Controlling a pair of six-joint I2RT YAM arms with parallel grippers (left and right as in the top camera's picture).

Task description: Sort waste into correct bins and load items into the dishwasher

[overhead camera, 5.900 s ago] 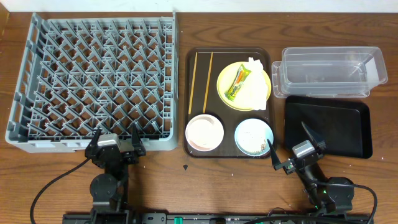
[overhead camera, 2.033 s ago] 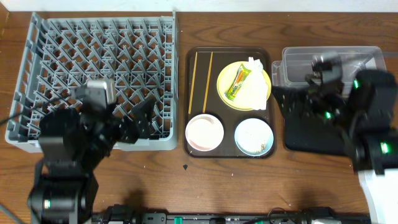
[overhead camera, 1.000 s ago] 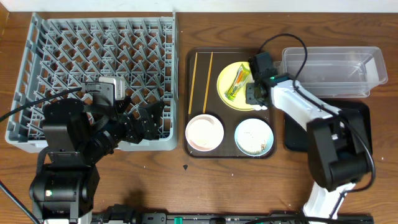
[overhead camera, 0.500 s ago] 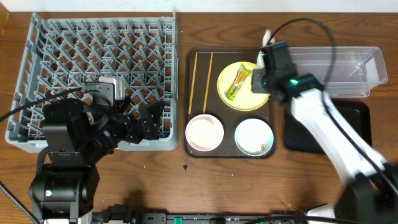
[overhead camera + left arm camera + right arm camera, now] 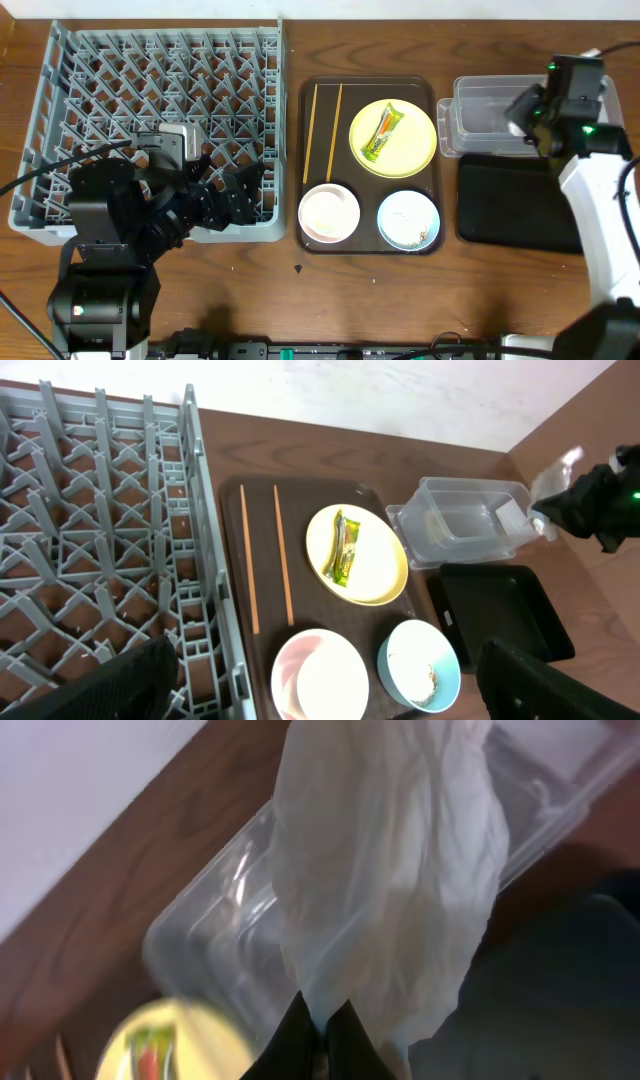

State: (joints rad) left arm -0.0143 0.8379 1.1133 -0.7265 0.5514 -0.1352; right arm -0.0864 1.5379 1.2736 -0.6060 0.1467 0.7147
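Observation:
My right gripper (image 5: 320, 1022) is shut on the crumpled white napkin (image 5: 390, 870), which hangs above the left part of the clear tub (image 5: 490, 125); the black tray (image 5: 515, 200) lies just in front of the tub. The green-yellow wrapper (image 5: 383, 134) rests on the yellow plate (image 5: 393, 137). A white bowl (image 5: 328, 213) and a light blue bowl (image 5: 408, 219) holding food scraps (image 5: 425, 235) sit in front of the plate, two chopsticks (image 5: 312, 130) to its left. My left gripper (image 5: 222, 185) is open over the front right corner of the grey dish rack (image 5: 150, 120), holding nothing.
A dark brown serving tray (image 5: 370, 248) carries the plate, bowls and chopsticks between the rack and the bins. The right arm (image 5: 600, 180) reaches over the black tray's right side. Bare wooden table (image 5: 300, 290) shows along the front.
The right gripper has shut on the napkin, lifted it off the yellow plate and carried it rightward to above the clear tub. The left arm has risen and moved sideways.

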